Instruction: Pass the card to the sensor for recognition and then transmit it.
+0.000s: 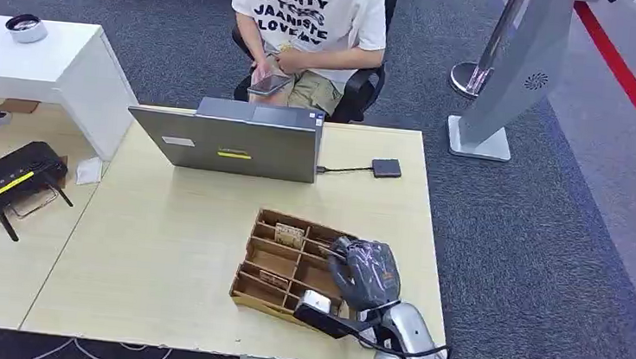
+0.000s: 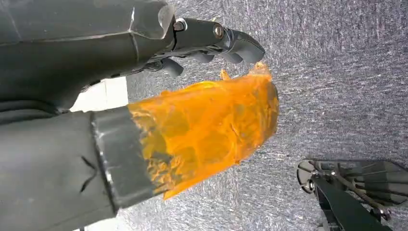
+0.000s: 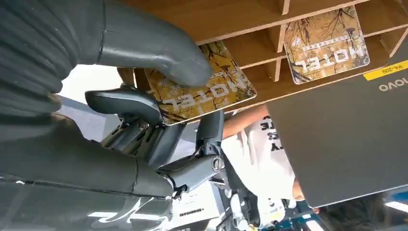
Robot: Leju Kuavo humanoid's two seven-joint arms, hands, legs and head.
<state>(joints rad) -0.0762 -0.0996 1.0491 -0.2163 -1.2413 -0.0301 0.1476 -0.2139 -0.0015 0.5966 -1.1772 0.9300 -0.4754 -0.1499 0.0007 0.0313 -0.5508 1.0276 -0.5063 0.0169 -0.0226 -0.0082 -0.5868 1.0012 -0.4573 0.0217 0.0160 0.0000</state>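
A wooden divider tray [image 1: 244,292] lies at the table's front right, with a "HOTEL" card [image 1: 289,233] in a far compartment. My right hand [image 1: 367,275] reaches down into the tray's right side. In the right wrist view this hand [image 3: 144,110] pinches a HOTEL card [image 3: 211,94] between the thumb on its face and fingers beneath it, at the edge of the tray [image 3: 240,19]. A second card [image 3: 325,43] lies in another slot. The small dark sensor [image 1: 387,168] sits by the laptop [image 1: 240,142], cabled to it. My left hand [image 2: 120,62], its thumb wrapped in orange film, hangs over carpet, holding nothing.
A person [image 1: 306,22] sits behind the table looking at a phone. A black router [image 1: 12,179] lies on the left table beside a white cabinet [image 1: 56,61]. A grey stand's base [image 1: 478,141] is on the carpet to the right.
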